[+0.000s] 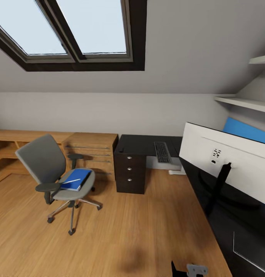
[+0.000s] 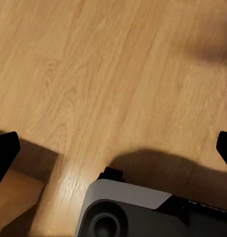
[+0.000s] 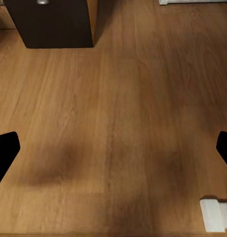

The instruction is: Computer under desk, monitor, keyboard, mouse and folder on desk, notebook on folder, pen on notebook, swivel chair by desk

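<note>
No brand or label can be read anywhere; some faint lettering on the robot's dark base (image 2: 143, 212) in the left wrist view is too blurred to make out.

Both wrist cameras look down on the wood floor (image 3: 118, 123). The left gripper (image 2: 113, 148) and the right gripper (image 3: 113, 148) each show black fingertips at opposite edges of their pictures, spread wide apart with nothing between them.

The swivel chair (image 1: 51, 169) stands apart from the desk (image 1: 148, 144), in front of a light-wood cabinet (image 1: 92, 148). The folder (image 1: 76, 179) lies on its seat, with the pen (image 1: 72, 181) on top. The keyboard (image 1: 162, 152) lies on the desk's far wing. The monitor (image 1: 232, 161) stands on the near wing, white back toward the camera.
</note>
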Controlling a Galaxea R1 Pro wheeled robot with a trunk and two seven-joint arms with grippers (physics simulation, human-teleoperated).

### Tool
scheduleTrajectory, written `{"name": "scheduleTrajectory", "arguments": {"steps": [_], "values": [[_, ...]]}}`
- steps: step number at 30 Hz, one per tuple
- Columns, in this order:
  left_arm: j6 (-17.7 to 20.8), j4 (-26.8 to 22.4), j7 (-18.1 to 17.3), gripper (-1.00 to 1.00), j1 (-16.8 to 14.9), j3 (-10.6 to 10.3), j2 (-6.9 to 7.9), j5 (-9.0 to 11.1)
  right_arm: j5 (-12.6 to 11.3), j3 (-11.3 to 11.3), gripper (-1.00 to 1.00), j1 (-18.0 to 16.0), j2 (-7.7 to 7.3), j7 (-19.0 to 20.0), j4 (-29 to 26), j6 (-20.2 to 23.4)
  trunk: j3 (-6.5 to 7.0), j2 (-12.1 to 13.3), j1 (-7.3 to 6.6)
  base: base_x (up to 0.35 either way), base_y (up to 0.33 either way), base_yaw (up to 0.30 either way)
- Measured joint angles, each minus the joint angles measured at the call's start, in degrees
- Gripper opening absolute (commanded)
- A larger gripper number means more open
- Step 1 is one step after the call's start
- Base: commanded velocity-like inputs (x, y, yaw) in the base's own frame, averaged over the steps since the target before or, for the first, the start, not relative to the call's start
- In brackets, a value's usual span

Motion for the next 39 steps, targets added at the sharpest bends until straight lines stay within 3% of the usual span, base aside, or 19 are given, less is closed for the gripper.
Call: {"name": "scheduleTrajectory", "arguments": {"steps": [5,7,11,12,13,14,15,16,17,19,22,27,30,39], "values": [[0.0,0.0,0.0,1.00,0.0,0.0,0.03,0.0,0.2,0.0,1.00,-0.1,0.01,-0.1,-3.5,0.1,0.00,0.0,-0.01,-0.064,-0.067,0.000],[0.0,0.0,0.0,1.00,0.0,0.0,0.04,0.0,0.3,0.0,1.00,-0.3,-0.28,-0.3,-7.7,0.5,0.00,0.0,-0.02,-0.020,-0.021,0.000],[0.0,0.0,0.0,1.00,0.0,0.0,0.00,0.0,0.0,-0.4,1.00,-2.1,-2.78,-1.5,-14.8,5.9,0.00,0.0,-0.02,-0.008,-0.008,0.000],[0.0,0.0,0.0,1.00,0.0,-0.1,-0.01,0.0,0.0,-0.4,1.00,-3.5,-3.83,-2.1,-17.8,9.6,0.01,0.0,-0.02,-0.001,-0.001,0.000],[-0.2,-0.1,0.0,1.00,0.0,-0.1,-0.03,-0.1,-0.4,-1.4,1.00,-5.2,-8.48,-4.3,-27.9,20.7,-0.01,0.0,-0.03,-0.001,-0.001,0.000],[-0.4,0.0,0.0,1.00,0.0,-0.1,-0.03,-0.1,-0.3,-2.0,1.00,-9.7,-10.15,-5.1,-31.0,23.9,0.01,0.0,-0.02,0.000,0.000,0.000],[-0.6,-0.1,0.0,1.00,0.0,-0.1,-0.03,-0.1,-0.2,-3.4,1.00,-8.8,-12.64,-6.9,-36.3,30.0,0.01,0.0,-0.03,0.000,0.000,0.000],[-0.8,0.0,0.0,1.00,0.0,-0.1,-0.03,-0.2,-0.1,-4.3,1.00,-9.0,-13.71,-7.9,-38.9,33.3,0.01,0.0,-0.02,0.000,0.000,0.000],[-1.1,0.0,0.0,1.00,0.0,-0.1,-0.03,-0.2,-0.2,-6.4,1.00,-9.5,-15.13,-10.0,-43.8,39.7,0.02,0.0,-0.03,0.000,0.000,0.000],[-1.3,0.0,0.0,1.00,0.0,-0.1,-0.04,-0.2,-0.2,-9.4,1.00,-9.9,-16.53,-13.0,-49.2,48.4,0.01,0.0,-0.03,0.000,0.000,0.000],[-1.5,0.0,0.0,1.00,0.0,-0.1,-0.04,-0.1,-0.1,-12.6,1.00,-10.1,-17.54,-15.0,-52.6,56.5,0.01,0.0,-0.02,0.000,0.000,0.000],[-1.6,0.0,-0.1,1.00,0.0,-0.1,-0.03,-0.1,0.0,-14.9,1.00,-10.2,-18.79,-16.2,-54.4,63.0,0.01,0.0,-0.02,0.000,-0.032,0.000],[-1.6,0.0,-0.1,1.00,0.0,-0.1,-0.03,-0.1,-0.1,-15.3,1.00,-10.2,-19.87,-16.3,-54.6,64.6,0.01,0.0,-0.02,0.000,-0.184,0.000],[-1.6,0.0,-0.1,1.00,0.0,-0.1,0.01,-0.1,0.1,-15.4,1.00,-10.2,-20.69,-16.6,-54.6,65.3,0.01,0.0,-0.02,0.000,-0.288,0.000]]}}
